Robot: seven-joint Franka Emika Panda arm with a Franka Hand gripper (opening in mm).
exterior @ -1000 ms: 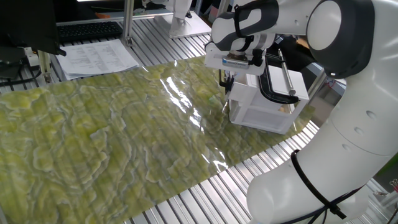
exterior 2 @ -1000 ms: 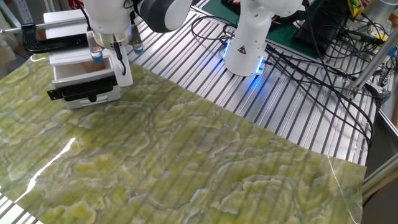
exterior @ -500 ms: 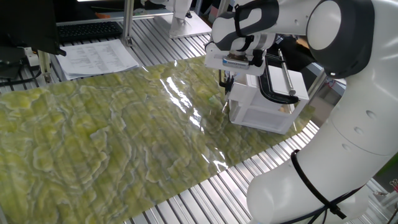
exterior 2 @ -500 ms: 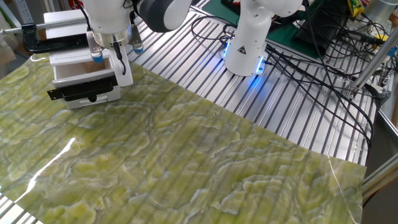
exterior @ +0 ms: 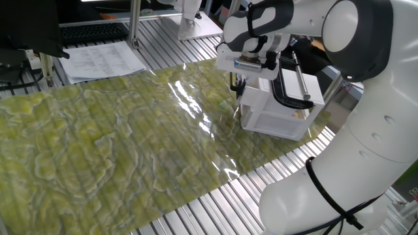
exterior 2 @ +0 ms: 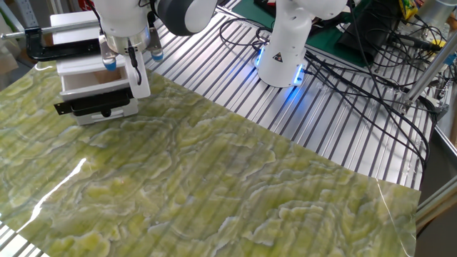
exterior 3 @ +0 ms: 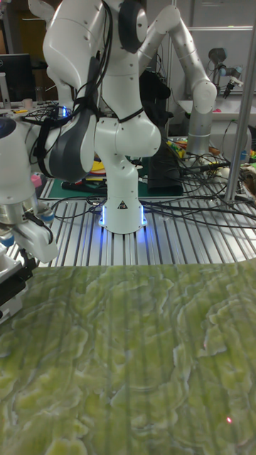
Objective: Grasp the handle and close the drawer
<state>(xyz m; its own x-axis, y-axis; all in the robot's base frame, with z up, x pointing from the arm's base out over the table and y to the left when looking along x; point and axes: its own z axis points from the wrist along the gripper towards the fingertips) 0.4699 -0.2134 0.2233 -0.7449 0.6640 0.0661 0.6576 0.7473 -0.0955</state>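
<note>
1. Here, drawer point(exterior 2: 96, 91) pulled partly out of white cabinet point(exterior 2: 78, 39), directly beneath the fingers.
2. Black handle point(exterior 2: 91, 104) on its front, right at the fingertips.
3. Gripper point(exterior 2: 120, 63) pointing down over the open drawer; fingers point(exterior 2: 134, 68) seemingly apart, gripping nothing.
4. Behind, black clamp point(exterior: 288, 88) atop cabinet.
5. Beneath, green marbled mat point(exterior 2: 214, 185).

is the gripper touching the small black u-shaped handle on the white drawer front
Cannot tell. In the other fixed view the gripper hangs above the open white drawer; the handle is right at the fingertips, but depth is unclear.
</note>
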